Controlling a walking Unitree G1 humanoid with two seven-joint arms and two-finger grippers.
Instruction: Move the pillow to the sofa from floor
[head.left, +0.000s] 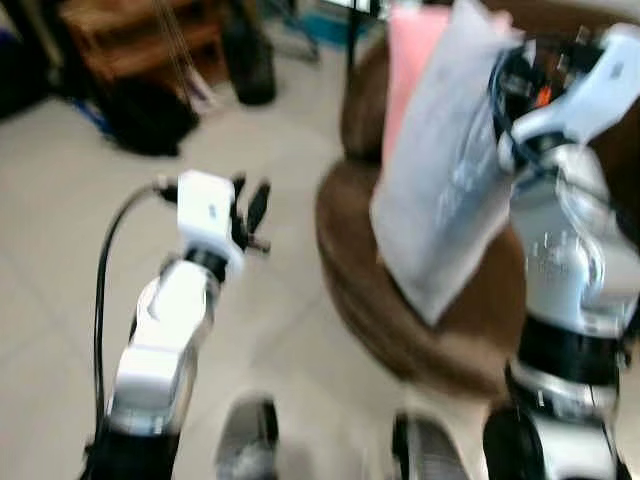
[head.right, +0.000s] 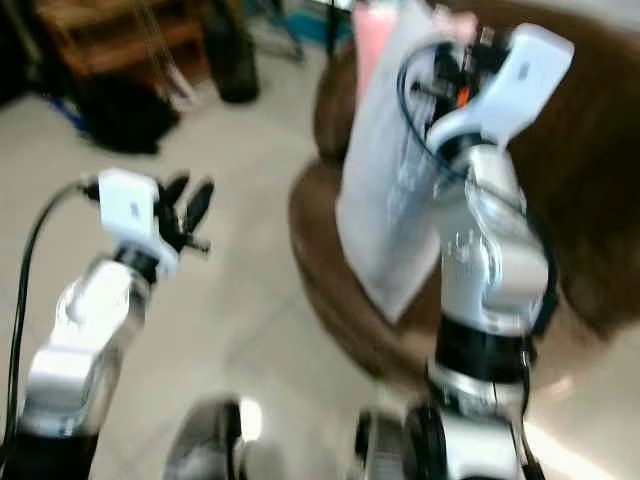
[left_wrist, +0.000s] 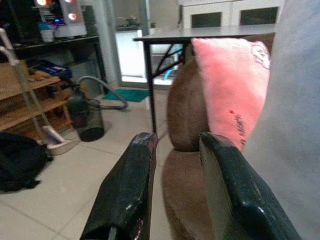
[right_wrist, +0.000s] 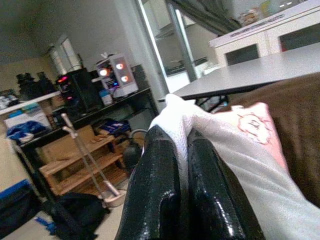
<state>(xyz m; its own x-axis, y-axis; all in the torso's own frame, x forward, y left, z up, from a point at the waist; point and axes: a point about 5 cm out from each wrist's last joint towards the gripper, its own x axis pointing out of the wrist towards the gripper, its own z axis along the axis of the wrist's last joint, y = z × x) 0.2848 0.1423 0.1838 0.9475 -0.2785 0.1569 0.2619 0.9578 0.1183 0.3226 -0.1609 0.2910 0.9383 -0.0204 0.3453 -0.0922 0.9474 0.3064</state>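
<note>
A pale grey pillow (head.left: 448, 175) hangs upright over the seat of the brown sofa (head.left: 358, 270), its lower corner close to the cushion. My right gripper (right_wrist: 181, 134) is shut on the pillow's top corner, with the cloth pinched between both black fingers. Behind the grey pillow a pink pillow (left_wrist: 226, 85) leans against the sofa back. Above the tiled floor, left of the sofa, my left gripper (head.left: 250, 208) is raised and open, with nothing between its fingers (left_wrist: 129, 190).
A black canister (head.left: 250, 60), a black bag (head.left: 150, 120) and a wooden shelf (head.left: 135, 30) stand on the floor at the far left. A dark-legged table (left_wrist: 200, 34) stands behind the sofa. Pale floor tiles (head.left: 60, 230) spread to the left.
</note>
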